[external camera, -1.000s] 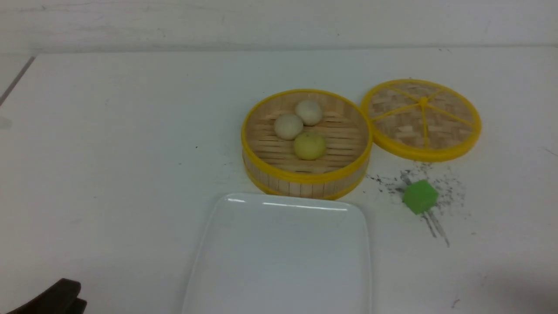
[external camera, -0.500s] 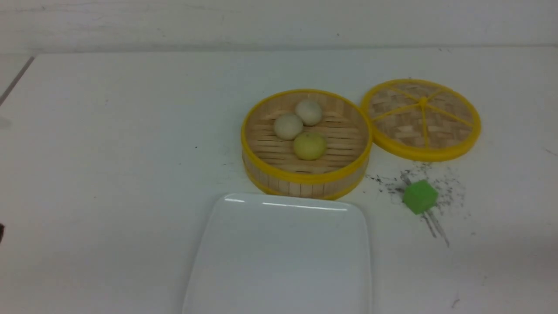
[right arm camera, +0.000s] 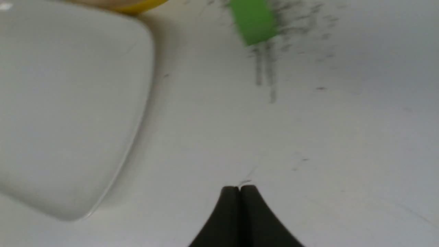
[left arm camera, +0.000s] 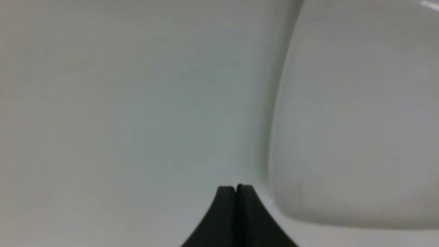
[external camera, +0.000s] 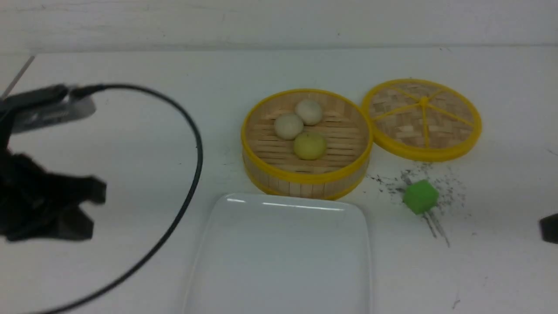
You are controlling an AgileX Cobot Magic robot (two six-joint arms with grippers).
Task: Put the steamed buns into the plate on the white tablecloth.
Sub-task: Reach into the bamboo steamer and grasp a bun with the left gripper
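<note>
The steamed buns sit clustered in the open bamboo steamer, two off-white and one pale yellow, close enough that they seem to touch. None is on the plate, which lies bare just in front of the steamer. In the front view the lid rests to the steamer's right with a green cube nearer. The blurred left arm hangs well to the left, trailing a looped black cable, and only a dark sliver of the right arm shows. The left wrist view shows the left gripper with its jaws pressed together on nothing, above cloth beside the plate's edge. The right wrist view shows the right gripper likewise closed and empty, to the right of the plate and on the near side of the cube. The likely troubles are these: jaws closing on one bun could shove its neighbours, the steamer wall may crowd a low approach, a hard squeeze would dent soft dough, and the cable loop might sweep the plate. The white tablecloth is matte, with dark scuffs around the cube. A plain white wall stands behind.
</note>
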